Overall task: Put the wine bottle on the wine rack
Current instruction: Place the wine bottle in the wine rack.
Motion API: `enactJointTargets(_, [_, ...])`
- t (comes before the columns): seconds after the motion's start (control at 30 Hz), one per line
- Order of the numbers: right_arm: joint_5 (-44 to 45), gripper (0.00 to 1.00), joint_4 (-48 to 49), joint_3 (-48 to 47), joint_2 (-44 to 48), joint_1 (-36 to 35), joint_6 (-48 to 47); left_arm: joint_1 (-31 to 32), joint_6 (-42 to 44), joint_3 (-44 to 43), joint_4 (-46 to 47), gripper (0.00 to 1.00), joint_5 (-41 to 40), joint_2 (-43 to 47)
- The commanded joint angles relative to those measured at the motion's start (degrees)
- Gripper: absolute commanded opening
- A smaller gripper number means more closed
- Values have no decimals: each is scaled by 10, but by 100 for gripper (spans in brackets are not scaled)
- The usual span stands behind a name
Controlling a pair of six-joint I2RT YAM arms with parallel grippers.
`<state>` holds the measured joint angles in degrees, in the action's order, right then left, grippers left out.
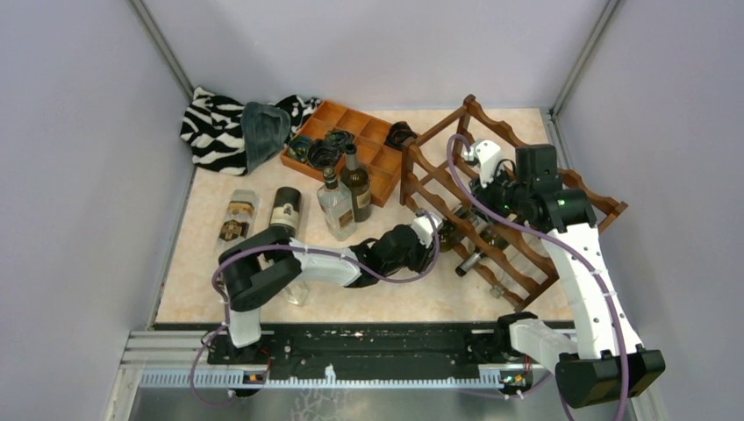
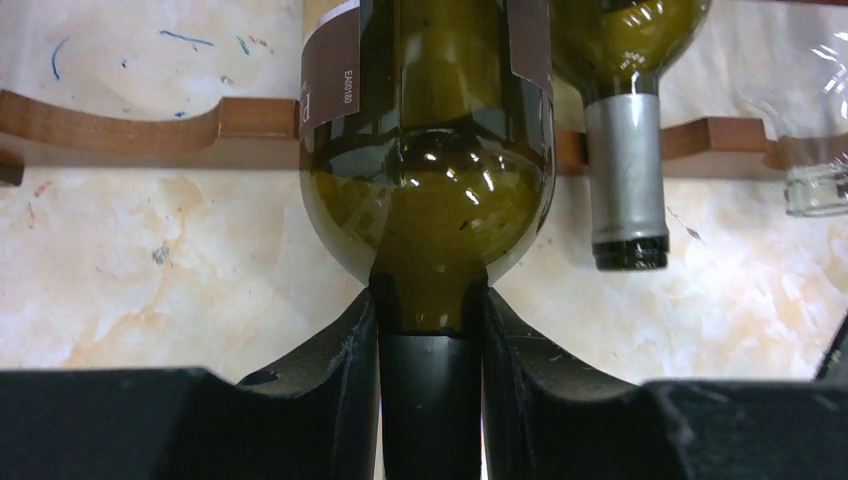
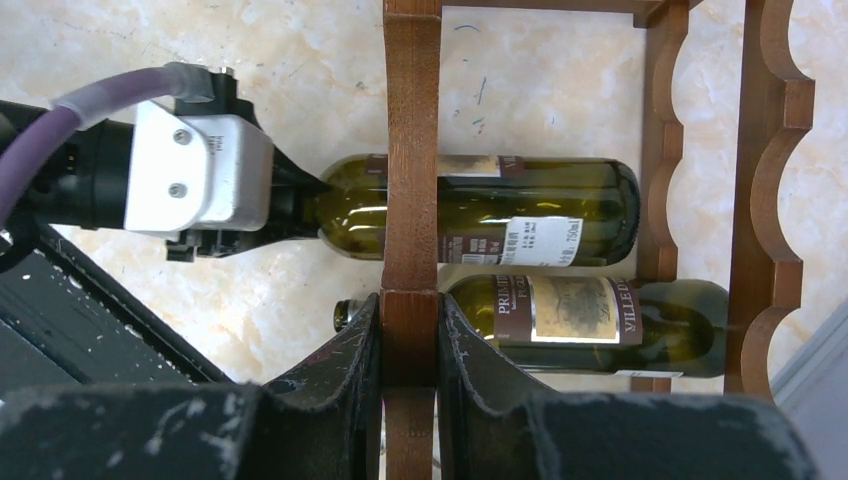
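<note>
The reddish-brown wine rack (image 1: 513,189) lies at the right of the table. An olive-green wine bottle (image 2: 430,150) lies across the rack's scalloped rail (image 2: 120,125), its labelled body (image 3: 500,210) inside the frame. My left gripper (image 2: 430,300) is shut on the bottle's neck, just outside the rack (image 1: 436,230). My right gripper (image 3: 410,310) is shut on a wooden rail of the rack (image 3: 410,150), above the frame in the top view (image 1: 491,189).
A second labelled bottle (image 3: 600,315) lies in the rack beside the first, with a clear glass one (image 2: 625,170) close by. Two bottles (image 1: 355,180) stand upright and two more (image 1: 285,210) lie left of the rack. An orange-brown tray (image 1: 338,110) and a zebra cloth (image 1: 211,127) sit at the back.
</note>
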<state>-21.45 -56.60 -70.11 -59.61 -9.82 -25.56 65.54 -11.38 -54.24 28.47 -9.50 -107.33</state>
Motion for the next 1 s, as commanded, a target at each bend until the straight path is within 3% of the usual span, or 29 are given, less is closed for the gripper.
enactJointTargets(0.0, [-82,0,33,-12,27,-3,14,1,24,-57,106,0,-28,-19])
enactJointTargets(0.53, [-88,0,34,-15,32,-3,15,-22,14,-159,37,0,-3,-85])
enactJointTargets(0.97, [-87,0,37,-15,32,-3,17,-23,-4,-195,5,0,-28,-102])
